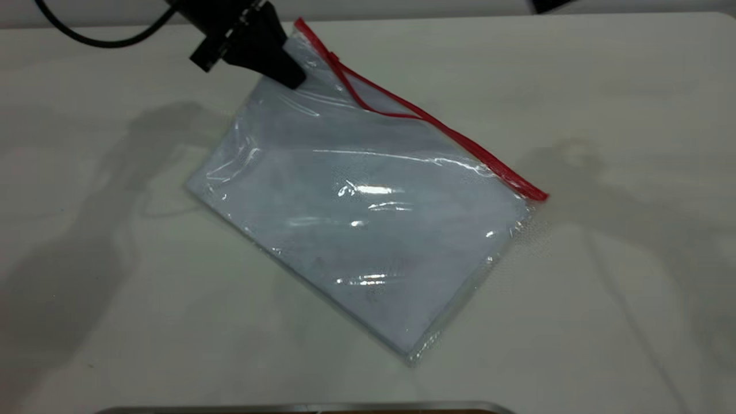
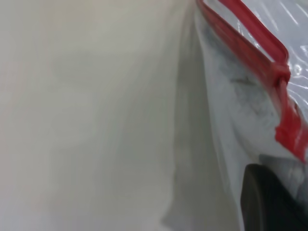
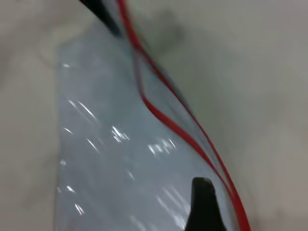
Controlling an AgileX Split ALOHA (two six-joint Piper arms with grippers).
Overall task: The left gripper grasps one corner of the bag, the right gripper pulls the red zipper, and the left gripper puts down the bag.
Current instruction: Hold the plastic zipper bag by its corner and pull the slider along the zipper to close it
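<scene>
The clear bag with white sheets inside lies slanted on the table, its red zipper along the far long edge. My left gripper is shut on the bag's corner at the far left, where the red strip ends, and holds that corner slightly raised. A small red slider tab sits close to this corner. Just past it the two red strips gape apart. Of my right gripper only one black finger shows, above the bag beside the red strip, touching nothing.
The table is plain white. A black part of the right arm shows at the top edge, right of the middle. A black cable trails from the left arm. A metal edge runs along the near side.
</scene>
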